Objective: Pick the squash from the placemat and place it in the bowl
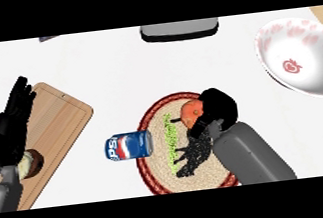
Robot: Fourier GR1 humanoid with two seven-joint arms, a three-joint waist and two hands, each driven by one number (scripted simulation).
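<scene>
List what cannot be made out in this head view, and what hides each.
- Squash: mostly hidden by the right hand; grip unclear.
- Placemat: lower rim cut by the edge, right side under the forearm.
- Round thing on the cutting board: partly behind the left hand.

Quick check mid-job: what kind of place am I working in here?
Most likely a kitchen counter: a wooden cutting board, a patterned bowl, and a Pepsi can beside a round woven placemat.

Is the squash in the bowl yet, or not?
Not yet. The squash is over the placemat, with the right hand at it; the bowl holds nothing visible.
</scene>
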